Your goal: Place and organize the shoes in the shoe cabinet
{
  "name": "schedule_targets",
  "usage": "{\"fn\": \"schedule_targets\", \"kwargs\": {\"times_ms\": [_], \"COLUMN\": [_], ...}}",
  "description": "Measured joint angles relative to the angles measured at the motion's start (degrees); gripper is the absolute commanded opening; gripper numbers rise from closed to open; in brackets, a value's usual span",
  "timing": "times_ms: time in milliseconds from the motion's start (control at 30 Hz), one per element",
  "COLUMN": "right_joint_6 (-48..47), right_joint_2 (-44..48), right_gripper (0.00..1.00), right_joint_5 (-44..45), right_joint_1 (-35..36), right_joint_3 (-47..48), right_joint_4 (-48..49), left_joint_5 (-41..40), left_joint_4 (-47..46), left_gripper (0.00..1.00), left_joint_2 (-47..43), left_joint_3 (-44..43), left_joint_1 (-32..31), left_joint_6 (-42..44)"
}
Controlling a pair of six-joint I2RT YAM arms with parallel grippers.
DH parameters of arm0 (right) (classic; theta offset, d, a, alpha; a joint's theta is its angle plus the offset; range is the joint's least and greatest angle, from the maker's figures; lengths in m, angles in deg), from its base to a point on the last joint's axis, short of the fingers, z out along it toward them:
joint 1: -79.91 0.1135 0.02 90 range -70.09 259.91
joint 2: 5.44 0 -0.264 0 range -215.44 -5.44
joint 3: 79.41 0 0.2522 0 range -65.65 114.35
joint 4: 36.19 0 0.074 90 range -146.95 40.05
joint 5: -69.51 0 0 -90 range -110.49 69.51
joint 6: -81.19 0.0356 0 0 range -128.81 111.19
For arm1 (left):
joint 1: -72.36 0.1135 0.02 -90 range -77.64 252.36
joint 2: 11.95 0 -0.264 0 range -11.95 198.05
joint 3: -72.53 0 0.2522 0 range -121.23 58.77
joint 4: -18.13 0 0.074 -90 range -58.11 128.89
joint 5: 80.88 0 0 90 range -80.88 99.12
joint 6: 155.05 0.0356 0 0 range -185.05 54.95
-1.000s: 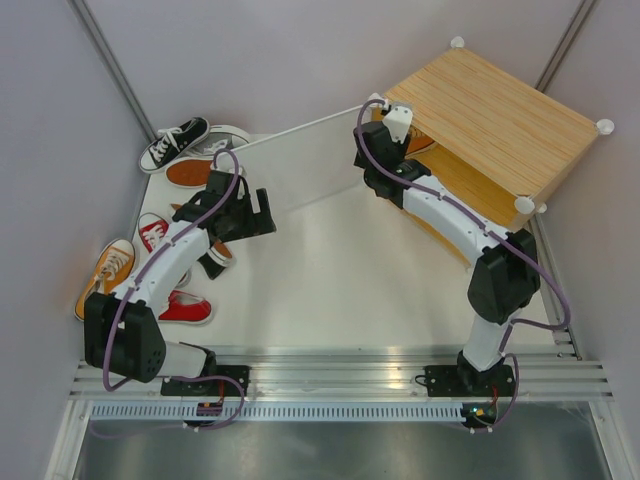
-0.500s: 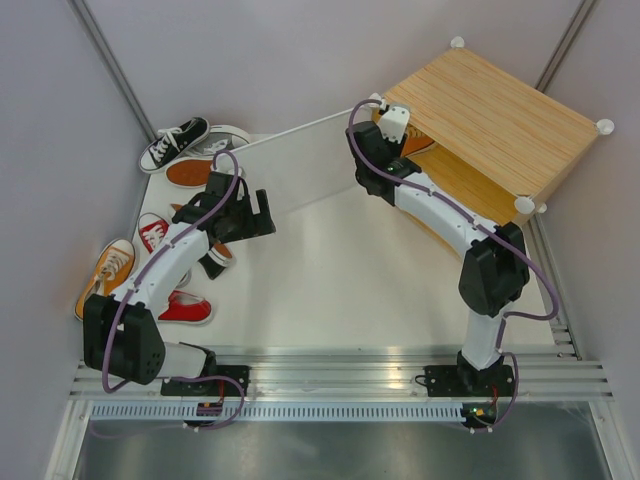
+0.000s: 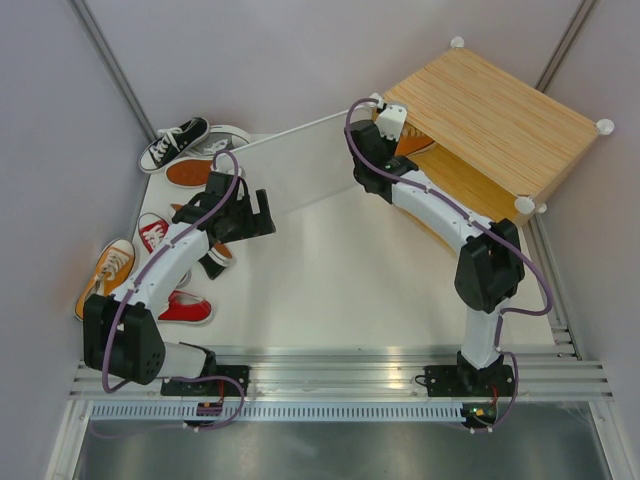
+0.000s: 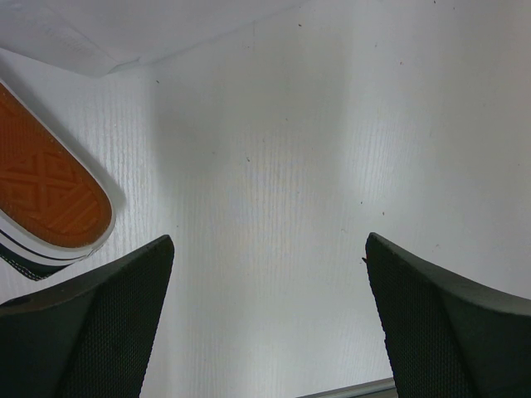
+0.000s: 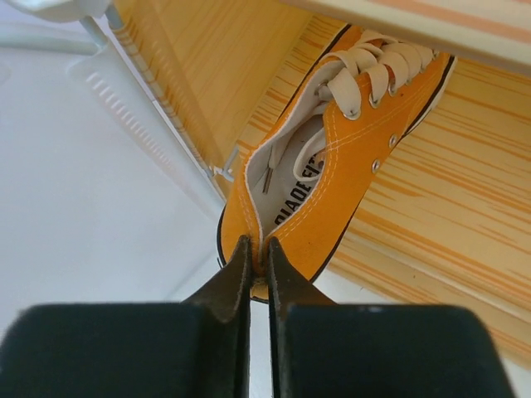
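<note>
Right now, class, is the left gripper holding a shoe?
No: the left gripper stands open over the table, and the shoe nearest it lies untouched, sole up.

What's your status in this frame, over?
Left claw open, empty. Right claw shut on orange sneaker heel, sneaker lying on shoe cabinet shelf. Nothing in the way.
</note>
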Motion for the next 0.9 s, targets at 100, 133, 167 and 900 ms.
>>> {"fn": "schedule_targets", "kwargs": {"times_ms": [100, 133, 167, 900], "right_joint_6": [-1.9, -2.9, -3.8, -20.9], "right_joint_2": [0.0, 0.0, 0.0, -1.2], "right_gripper": [0.01, 0.01, 0.01, 0.01], "right_joint_5": [-1.2, -1.8, -2.4, -13.5], "right_joint_1": [-0.4, -0.7, -1.0, -7.3], "right_joint_3": [0.0, -0.1, -0.1, -0.4], "right_joint_4": [1.0, 1.5, 2.2, 11.3], "left_joint_5": [0.0, 0.0, 0.0, -0.2], "left_joint_4": [0.0, 0.0, 0.0, 0.0], "left_gripper": [0.99, 0.99, 0.99, 0.99], "left_joint_2": [0.0, 0.0, 0.0, -0.6], "left_joint_3": [0.0, 0.0, 0.0, 0.0], "left_joint_1": [0.0, 0.0, 0.0, 0.0], "left_joint_6": [0.0, 0.0, 0.0, 0.0]}}
